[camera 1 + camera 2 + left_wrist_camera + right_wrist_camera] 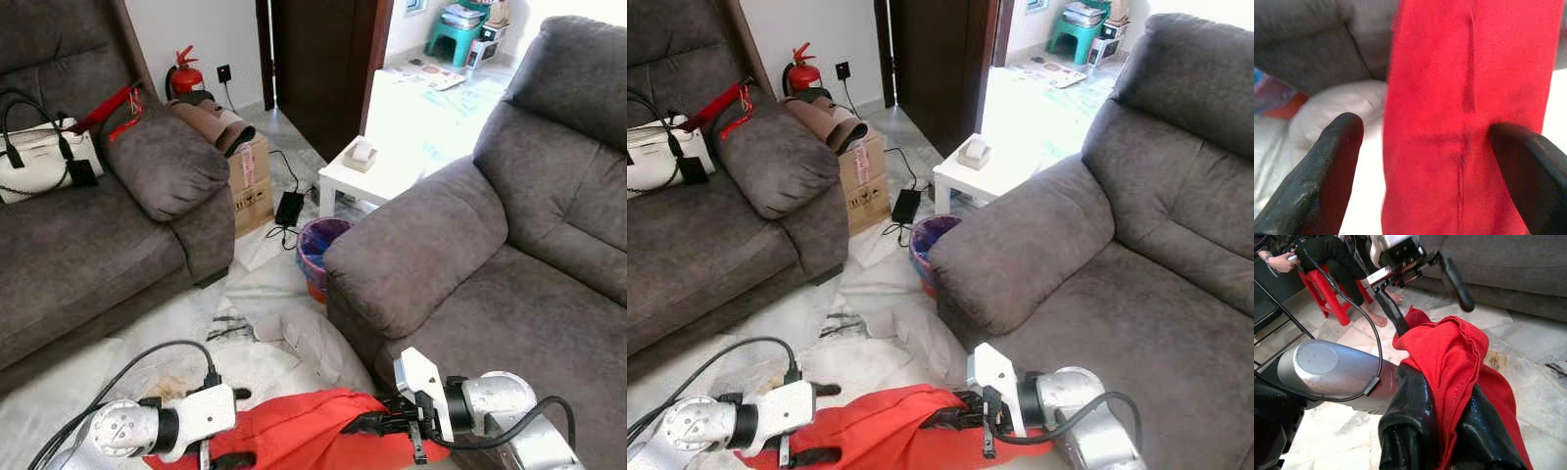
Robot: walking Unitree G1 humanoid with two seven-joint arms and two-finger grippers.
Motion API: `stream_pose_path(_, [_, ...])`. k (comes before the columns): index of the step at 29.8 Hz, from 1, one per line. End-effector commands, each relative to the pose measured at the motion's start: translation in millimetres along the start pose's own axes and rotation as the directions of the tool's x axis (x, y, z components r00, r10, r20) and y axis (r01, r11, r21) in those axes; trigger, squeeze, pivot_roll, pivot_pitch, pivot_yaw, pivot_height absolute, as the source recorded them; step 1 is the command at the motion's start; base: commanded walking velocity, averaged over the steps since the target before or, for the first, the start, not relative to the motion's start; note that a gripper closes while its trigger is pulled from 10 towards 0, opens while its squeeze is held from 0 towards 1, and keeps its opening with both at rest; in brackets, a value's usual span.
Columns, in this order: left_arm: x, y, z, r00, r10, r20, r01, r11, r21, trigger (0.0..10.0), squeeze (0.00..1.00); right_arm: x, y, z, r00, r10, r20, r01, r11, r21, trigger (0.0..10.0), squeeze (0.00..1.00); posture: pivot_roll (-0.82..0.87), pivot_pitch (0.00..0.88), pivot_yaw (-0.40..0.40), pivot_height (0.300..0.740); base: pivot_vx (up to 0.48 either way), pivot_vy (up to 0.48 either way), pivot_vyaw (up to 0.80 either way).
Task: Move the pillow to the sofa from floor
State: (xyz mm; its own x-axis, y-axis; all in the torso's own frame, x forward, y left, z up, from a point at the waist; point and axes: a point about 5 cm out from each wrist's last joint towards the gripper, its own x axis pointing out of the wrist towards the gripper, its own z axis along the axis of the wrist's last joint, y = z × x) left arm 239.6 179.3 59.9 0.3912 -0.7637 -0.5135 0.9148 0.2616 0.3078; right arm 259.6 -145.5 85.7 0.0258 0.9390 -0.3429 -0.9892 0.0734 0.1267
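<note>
Left eye view shows a soft red piece (294,431) of thin woven cloth, crumpled and sagging, held low between the two arms just above the pale marble floor (245,294), at the near edge of the scene. The right gripper (1442,396) pinches a gathered fold of the red fabric between its glossy black fingers (1410,401), pressed together on the cloth. The left gripper (1425,161) has its fingers spread, one matte black finger (1327,166) on each side of the hanging red cloth, which shows a stitched seam.

To the right stands a grey sofa (509,245) in short plush fabric with a broad rounded armrest. Another grey sofa (88,235) sits to the left, carrying a white handbag (39,157). Between them, farther off, are a cardboard box (253,181), a round purple-rimmed bin (318,250) and a small white table (367,176). A red fire extinguisher (183,73) stands by the far wall. In the right wrist view a person sits on a red stool (1327,291).
</note>
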Motion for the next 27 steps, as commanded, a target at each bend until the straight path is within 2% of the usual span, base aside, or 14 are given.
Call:
stream_pose_path(1, [-4.4, -2.9, 1.0, 1.000, -0.024, -0.006, 0.024, 1.000, -0.019, 10.0, 0.00, 2.4, -0.9, 17.7, 0.996, 0.023, 0.082, -0.018, 0.998, -0.068, 10.0, 0.00, 0.14, 0.117, 0.008, 0.740, 0.000, 0.000, 0.00])
stream_pose_path(3, [-4.5, -4.4, 1.9, 0.999, -0.038, -0.010, 0.038, 0.999, -0.018, 10.0, 0.00, 2.7, -0.7, 17.7, 0.996, 0.025, 0.082, -0.020, 0.998, -0.067, 10.0, 0.00, 0.14, 0.117, 0.008, 0.740, 0.000, 0.000, 0.00])
stream_pose_path(4, [-4.2, -10.8, -2.9, 0.996, -0.088, -0.032, 0.086, 0.996, -0.037, 10.0, 0.00, 4.2, -0.5, 17.9, 0.996, 0.029, 0.083, -0.023, 0.997, -0.068, 10.0, 0.00, 0.14, 0.117, 0.011, 0.740, 0.000, 0.000, 0.00])
stream_pose_path(7, [-4.3, -16.2, -5.8, 0.991, -0.127, -0.038, 0.124, 0.991, -0.056, 10.0, 0.00, 6.7, -0.9, 19.0, 0.996, 0.030, 0.084, -0.024, 0.997, -0.072, 10.0, 0.00, 0.13, 0.117, 0.013, 0.740, 0.000, 0.000, 0.00])
stream_pose_path(11, [-2.4, -21.6, 2.1, 0.983, -0.182, -0.009, 0.180, 0.978, -0.102, 10.0, 0.00, 9.7, -1.5, 19.5, 0.996, 0.032, 0.085, -0.026, 0.997, -0.075, 10.0, 0.00, 0.15, 0.119, 0.014, 0.740, 0.000, 0.000, 0.00])
stream_pose_path(14, [-2.5, -22.6, -0.4, 0.980, -0.197, -0.037, 0.192, 0.977, -0.093, 10.0, 0.00, 11.4, -1.3, 20.0, 0.996, 0.035, 0.086, -0.029, 0.997, -0.077, 10.0, 0.00, 0.14, 0.118, 0.015, 0.740, 0.000, 0.000, 0.00])
stream_pose_path(15, [-2.5, -22.4, -1.6, 0.980, -0.194, -0.045, 0.189, 0.978, -0.090, 10.0, 0.00, 11.8, -1.2, 20.2, 0.996, 0.036, 0.087, -0.030, 0.997, -0.078, 10.0, 0.00, 0.14, 0.118, 0.015, 0.740, 0.000, 0.000, 0.00])
stream_pose_path(20, [1.9, -6.4, -11.4, 0.996, -0.017, -0.087, 0.019, 1.000, 0.019, 10.0, 0.00, 11.4, 1.2, 22.8, 0.995, 0.050, 0.087, -0.042, 0.995, -0.091, 10.0, 0.00, 0.14, 0.119, 0.017, 0.740, 0.000, 0.000, 0.00])
stream_pose_path(22, [3.4, -6.1, -13.2, 0.997, 0.005, -0.079, -0.005, 1.000, 0.002, 10.0, 0.00, 9.7, 3.8, 25.3, 0.994, 0.064, 0.088, -0.055, 0.994, -0.099, 10.0, 0.00, 0.13, 0.121, 0.017, 0.740, 0.000, 0.000, 0.00])
stream_pose_path(27, [3.7, -14.2, -22.9, 0.994, -0.012, -0.109, 0.008, 0.999, -0.039, 10.0, 0.00, 6.0, 6.5, 27.4, 0.993, 0.076, 0.087, -0.067, 0.992, -0.105, 10.0, 0.00, 0.13, 0.120, 0.017, 0.740, 0.000, 0.000, 0.00])
